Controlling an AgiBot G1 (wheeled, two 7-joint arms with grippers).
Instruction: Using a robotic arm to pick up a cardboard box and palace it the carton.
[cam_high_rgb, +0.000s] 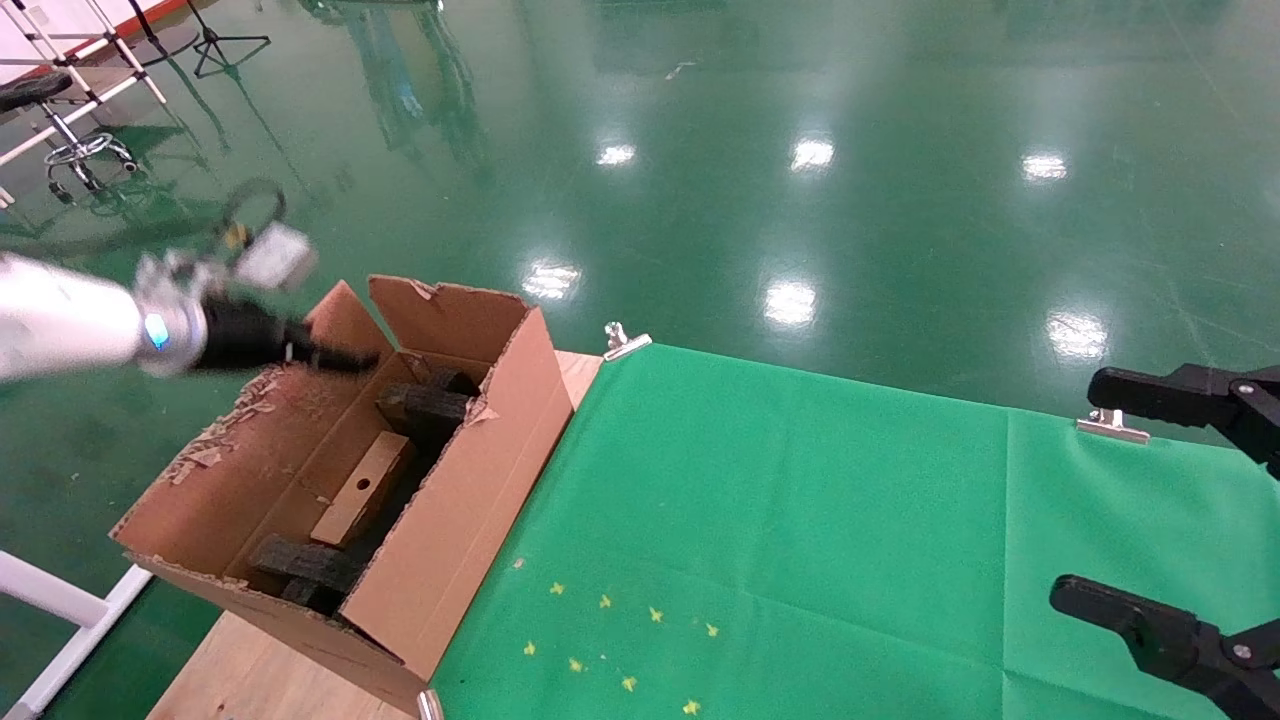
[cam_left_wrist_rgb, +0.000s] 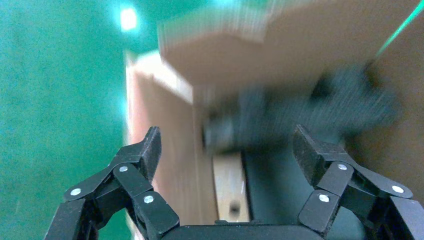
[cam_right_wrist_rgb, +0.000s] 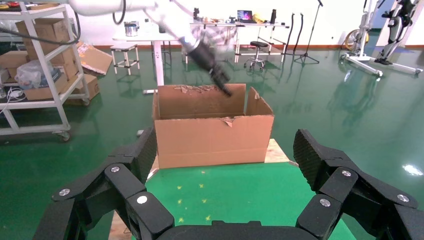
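The box (cam_high_rgb: 362, 489) lies inside the carton (cam_high_rgb: 455, 500), tilted among black foam blocks (cam_high_rgb: 425, 405), the round hole in its narrow edge facing up. The left claw (cam_high_rgb: 340, 357) hangs above the carton's far end, over the torn left flap, apart from the box, which sits lower and nearer the carton's middle. The carton stands at the desk's left edge, on bare wood (cam_high_rgb: 260, 670) beside the green cloth (cam_high_rgb: 800, 520).

In the left wrist view the left claw (cam_left_wrist_rgb: 226, 150) is spread wide with nothing between its fingers (cam_left_wrist_rgb: 150, 147); the head view blurs it too much to tell this. That wrist view also looks down into the carton (cam_left_wrist_rgb: 300, 45) and catches the box (cam_left_wrist_rgb: 231, 187) with its hole, though the foam there is smeared.

The right wrist view shows the carton (cam_right_wrist_rgb: 212, 135) from its long outer side, its walls hiding the box, with the left arm (cam_right_wrist_rgb: 200, 47) reaching over its far rim. The right claw (cam_right_wrist_rgb: 225, 160) is spread and empty, parked over the desk's right edge; in the head view its two fingers (cam_high_rgb: 1150, 390) are cut off by the frame.
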